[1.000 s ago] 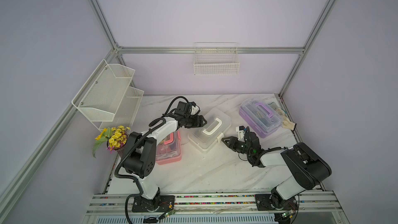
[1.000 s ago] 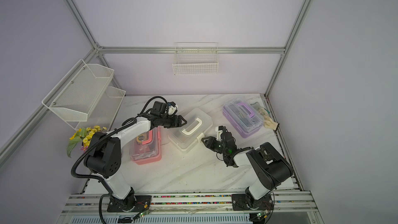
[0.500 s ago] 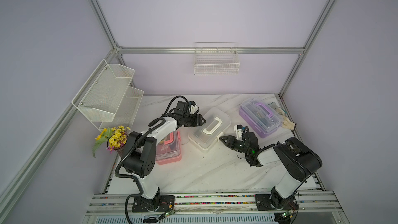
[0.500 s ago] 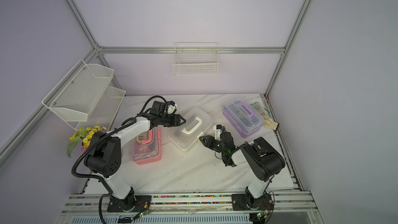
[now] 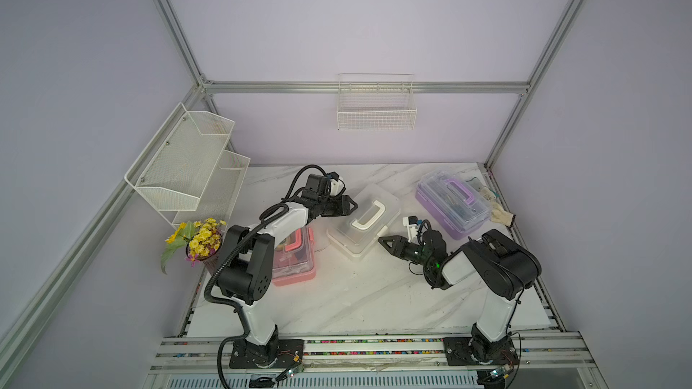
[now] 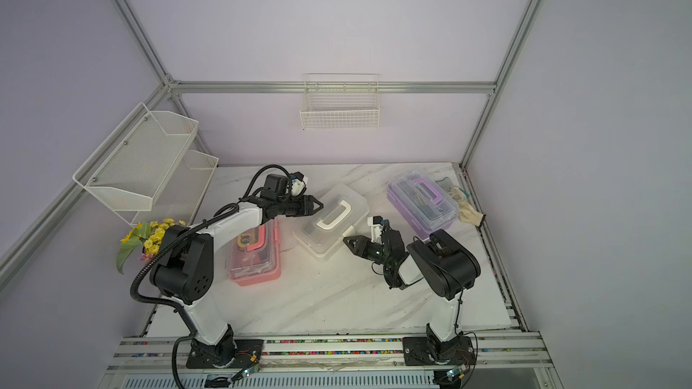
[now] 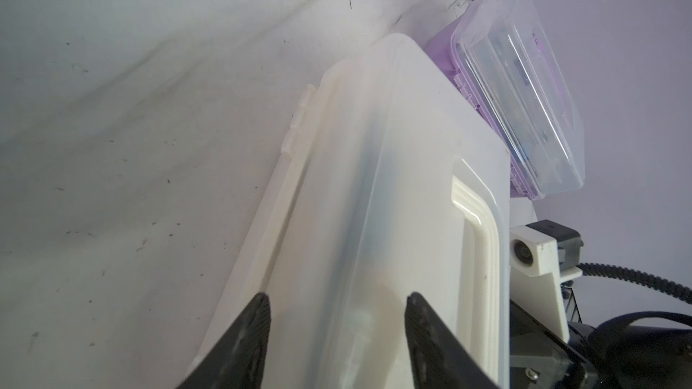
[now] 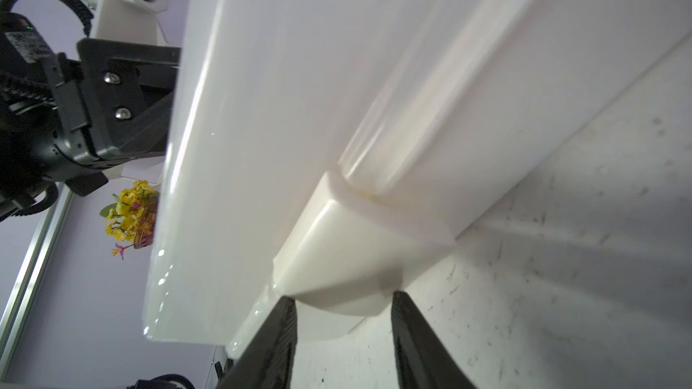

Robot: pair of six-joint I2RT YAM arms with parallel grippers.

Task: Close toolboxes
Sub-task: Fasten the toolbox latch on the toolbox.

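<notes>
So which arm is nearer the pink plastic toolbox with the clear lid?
Left. The left arm hangs right above the pink plastic toolbox; the right arm is beyond the white plastic toolbox from it.

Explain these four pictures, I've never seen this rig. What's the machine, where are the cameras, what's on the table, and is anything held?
These are two small robot arms bolted at the table's near edge, each ending in a two-finger gripper. Both top views come from one overhead stereo camera, so they look nearly identical. The other two pictures come from a camera on each wrist, looking along the fingers. On the marble table lie the pink toolbox, white toolbox and purple toolbox, plus a flower pot and a pale cloth at its edges. A wire basket and a mesh shelf hang on the walls. The left gripper has its jaws apart around the white toolbox's lid edge. The right gripper is open just short of its latch. Neither visibly holds anything.
</notes>
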